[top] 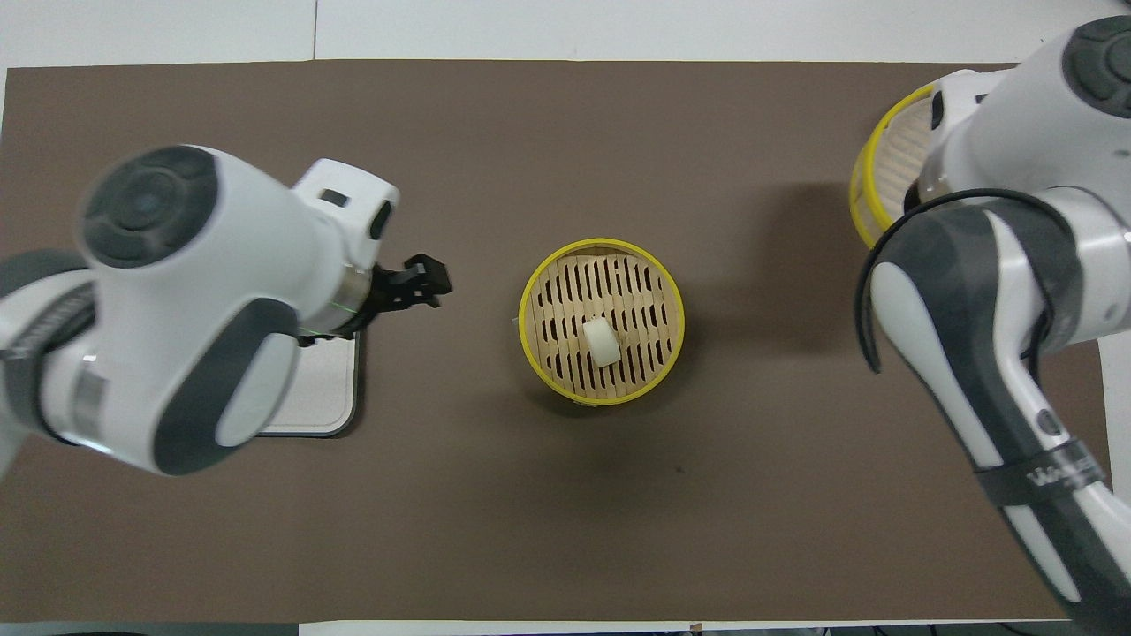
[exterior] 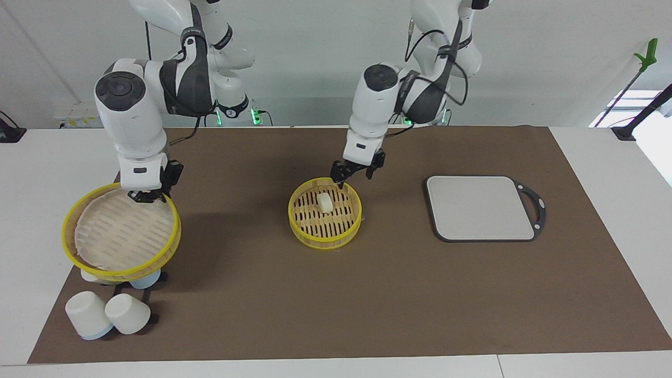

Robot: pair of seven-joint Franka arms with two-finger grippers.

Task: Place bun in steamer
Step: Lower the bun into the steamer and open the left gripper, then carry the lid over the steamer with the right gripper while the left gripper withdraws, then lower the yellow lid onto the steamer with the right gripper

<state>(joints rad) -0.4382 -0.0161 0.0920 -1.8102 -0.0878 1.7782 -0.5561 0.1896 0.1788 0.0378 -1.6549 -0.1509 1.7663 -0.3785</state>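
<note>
Bun lies on the slatted base of the steamer, a little off centre toward the robots' side, clear of the rim and touched by nothing. Steamer sits mid-mat on the tabletop, open, no lid on it.

Left claw hangs high above the mat on the board's side of the steamer, fingers spread and empty, with nothing between them. In the overhead view the same claw reads as off to the board's side of the steamer, so it is raised, not in the basket.

Right claw grips the lid by its edge and holds it tilted, up over the cups at the right arm's end of the tabletop. Grey board lies toward the left arm's end, bare.

Judgement: placing step looks done; bun is released in the basket. Step in hand is the left arm's retreat. Next move calls for moving the left claw farther away from the steamer. If closing follows, the lid must travel level across to the steamer and seat on the rim.
</note>
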